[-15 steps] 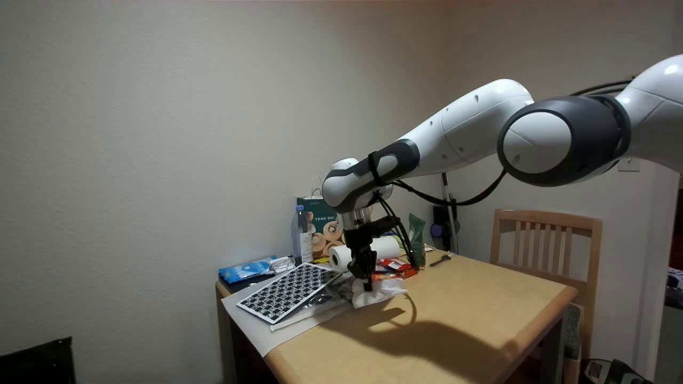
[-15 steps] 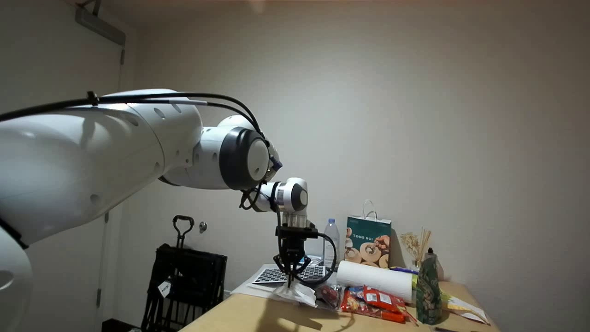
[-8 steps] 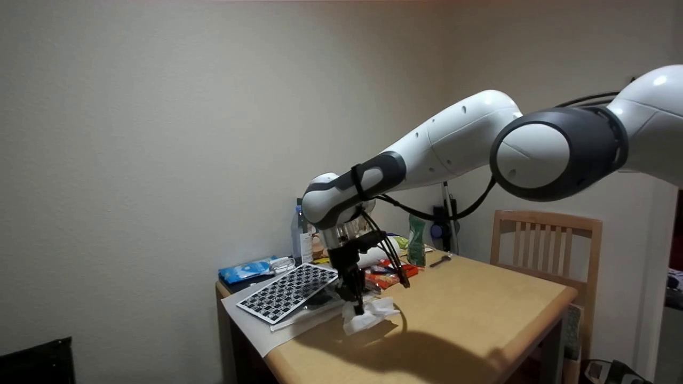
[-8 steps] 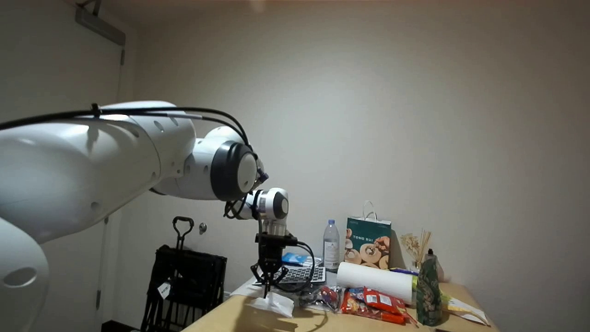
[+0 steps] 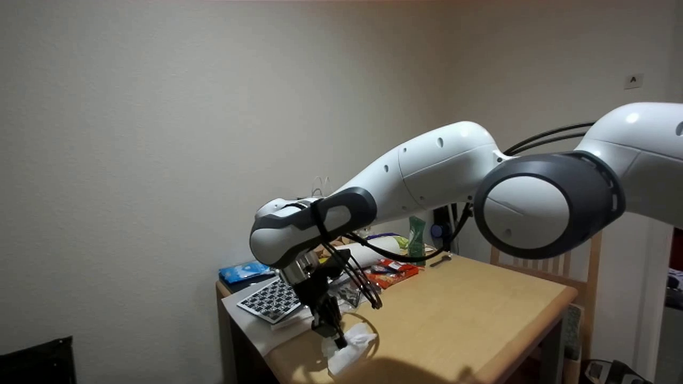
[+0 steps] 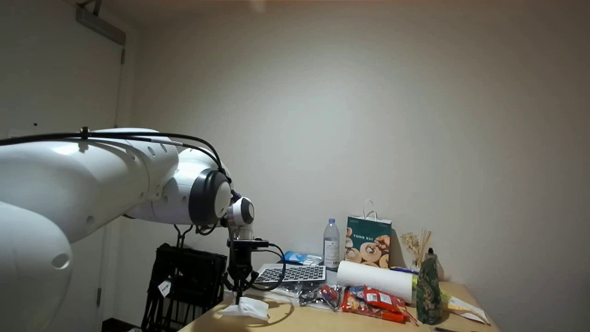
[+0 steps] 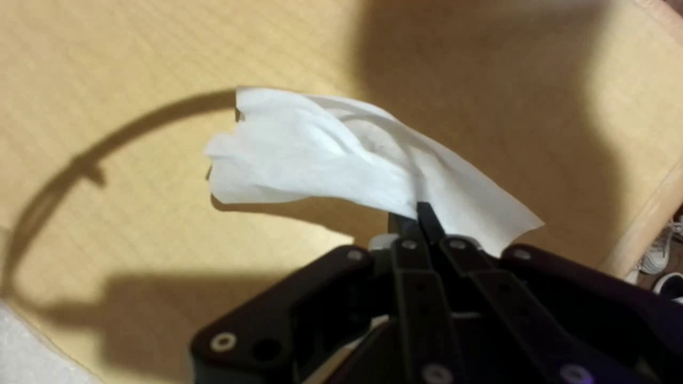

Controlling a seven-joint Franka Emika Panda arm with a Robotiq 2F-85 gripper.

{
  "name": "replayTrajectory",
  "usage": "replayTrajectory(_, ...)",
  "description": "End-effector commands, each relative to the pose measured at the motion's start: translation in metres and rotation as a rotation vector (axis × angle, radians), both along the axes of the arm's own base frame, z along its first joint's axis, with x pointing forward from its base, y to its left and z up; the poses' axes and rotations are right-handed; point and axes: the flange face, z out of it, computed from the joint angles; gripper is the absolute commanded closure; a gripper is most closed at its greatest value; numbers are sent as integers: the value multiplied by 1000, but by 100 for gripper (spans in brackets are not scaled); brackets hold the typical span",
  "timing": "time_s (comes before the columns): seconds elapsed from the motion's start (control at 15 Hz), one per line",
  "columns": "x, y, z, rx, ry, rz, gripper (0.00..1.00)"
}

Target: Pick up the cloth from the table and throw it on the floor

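Observation:
The cloth is a crumpled white sheet (image 5: pixel 353 346), also in the other exterior view (image 6: pixel 251 308) and in the wrist view (image 7: pixel 299 154). My gripper (image 7: pixel 419 216) is shut on it in the wrist view, and the cloth hangs out to both sides of the fingertips. In both exterior views the gripper (image 5: pixel 340 342) (image 6: pixel 238 299) points down and holds the cloth low over the wooden table (image 5: pixel 459 309), near its end. The cloth casts a shadow; whether its lower parts touch the table I cannot tell. The part between the fingers is hidden.
A checkered board (image 5: pixel 272 300) lies on the table behind the gripper. A paper roll (image 6: pixel 373 280), red packets (image 6: pixel 375 306) and a bottle (image 6: pixel 331 246) stand further along. A chair (image 5: pixel 593 266) and a black folded cart (image 6: pixel 189 276) stand beside the table. Shoes (image 7: pixel 659 256) show past its edge.
My arm has lowered and swung toward the table's near end, carrying the cloth with it, leftward in both exterior views. The gripper has tilted in an exterior view and stays shut on the cloth.

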Motion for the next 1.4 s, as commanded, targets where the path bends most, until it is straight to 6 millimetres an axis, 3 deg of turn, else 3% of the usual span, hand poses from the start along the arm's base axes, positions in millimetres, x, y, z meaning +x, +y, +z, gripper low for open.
replayTrajectory(0.0, 1, 2, 0, -6, -5, 20, 95)
replayTrajectory(0.2, 4, -3, 1, -8, -10, 31, 96)
replayTrajectory(0.33, 5, 21, 3, 9, -49, 106, 96)
replayTrajectory(0.67, -13, 107, 5, 87, -89, 367, 96)
replayTrajectory(0.87, -23, 143, 4, 142, -94, 514, 95)
replayTrajectory(1.33, -30, 153, -3, 167, -74, 554, 96)
